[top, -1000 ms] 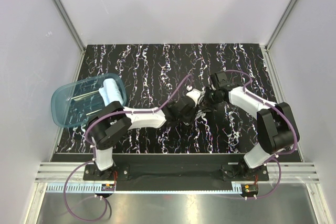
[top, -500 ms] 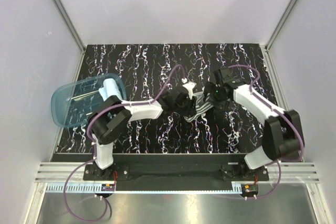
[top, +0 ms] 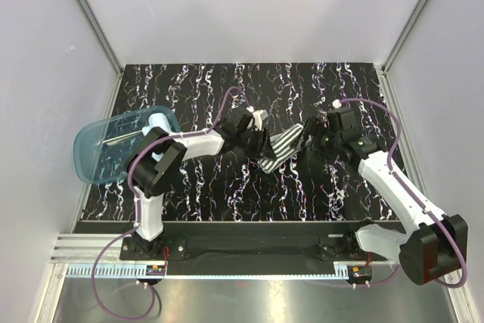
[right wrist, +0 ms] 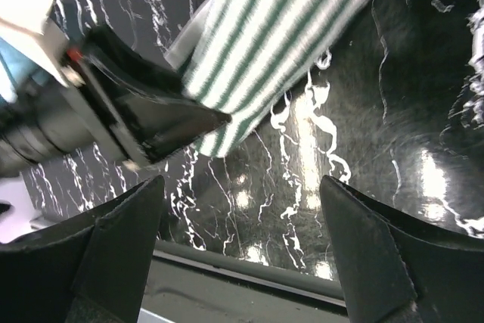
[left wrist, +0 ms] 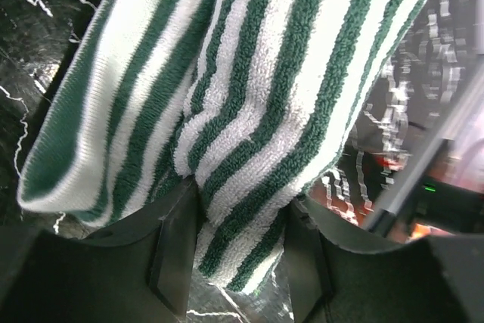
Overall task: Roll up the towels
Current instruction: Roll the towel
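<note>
The left gripper [left wrist: 239, 262] pinches the bundled green-and-white striped towel [top: 281, 145] well to the right of the translucent blue tub [top: 85, 153], the right gripper [right wrist: 242, 243] gapes wide and empty beyond it, and the light blue towel [top: 159, 126] lies inside that tub.

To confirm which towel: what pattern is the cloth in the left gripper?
Green-and-white stripes on the towel, clearest in the left wrist view.
</note>
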`<state>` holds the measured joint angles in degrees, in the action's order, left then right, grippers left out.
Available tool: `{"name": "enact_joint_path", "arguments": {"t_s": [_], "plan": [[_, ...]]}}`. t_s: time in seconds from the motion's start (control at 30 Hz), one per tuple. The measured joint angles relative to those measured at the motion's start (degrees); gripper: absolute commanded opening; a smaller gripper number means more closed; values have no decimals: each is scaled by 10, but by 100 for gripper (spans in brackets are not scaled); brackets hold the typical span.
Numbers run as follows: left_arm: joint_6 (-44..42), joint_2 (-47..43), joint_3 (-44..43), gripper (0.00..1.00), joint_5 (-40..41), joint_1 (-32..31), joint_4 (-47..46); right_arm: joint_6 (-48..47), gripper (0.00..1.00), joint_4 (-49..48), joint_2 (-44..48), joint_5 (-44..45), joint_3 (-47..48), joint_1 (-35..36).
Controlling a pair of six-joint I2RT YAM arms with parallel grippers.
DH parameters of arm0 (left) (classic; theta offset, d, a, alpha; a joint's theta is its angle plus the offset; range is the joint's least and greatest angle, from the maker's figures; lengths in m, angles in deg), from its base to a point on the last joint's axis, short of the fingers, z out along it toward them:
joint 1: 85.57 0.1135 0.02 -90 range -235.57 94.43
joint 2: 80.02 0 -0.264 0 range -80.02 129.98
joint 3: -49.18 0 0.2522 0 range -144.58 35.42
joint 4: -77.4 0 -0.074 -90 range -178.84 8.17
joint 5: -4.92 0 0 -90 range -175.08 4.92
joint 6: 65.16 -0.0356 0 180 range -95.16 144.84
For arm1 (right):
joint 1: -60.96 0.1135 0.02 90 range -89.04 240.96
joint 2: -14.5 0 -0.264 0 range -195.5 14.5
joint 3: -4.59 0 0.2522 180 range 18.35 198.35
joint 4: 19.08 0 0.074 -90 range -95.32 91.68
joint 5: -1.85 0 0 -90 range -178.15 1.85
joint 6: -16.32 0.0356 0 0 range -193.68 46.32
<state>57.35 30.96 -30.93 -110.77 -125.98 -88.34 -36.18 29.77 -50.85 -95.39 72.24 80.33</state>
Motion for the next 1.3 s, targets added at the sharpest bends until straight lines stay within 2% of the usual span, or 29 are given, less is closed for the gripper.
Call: {"name": "enact_joint_path", "arguments": {"t_s": [0.13,0.37,0.73,0.93,1.3], "plan": [[19,28,-26,52,-72,31,22,17,90,-42,-5,-23,-55,0],[19,71,-82,56,-154,60,87,44,89,-192,-39,-45,-141,0],[-8,118,-160,57,-199,72,184,74,90,-422,-148,-38,-169,0],[-17,141,-194,58,-222,78,223,95,91,-485,-208,-27,-172,0],[-38,183,-248,60,-266,93,285,122,93,-548,-250,-9,-191,0]]}}
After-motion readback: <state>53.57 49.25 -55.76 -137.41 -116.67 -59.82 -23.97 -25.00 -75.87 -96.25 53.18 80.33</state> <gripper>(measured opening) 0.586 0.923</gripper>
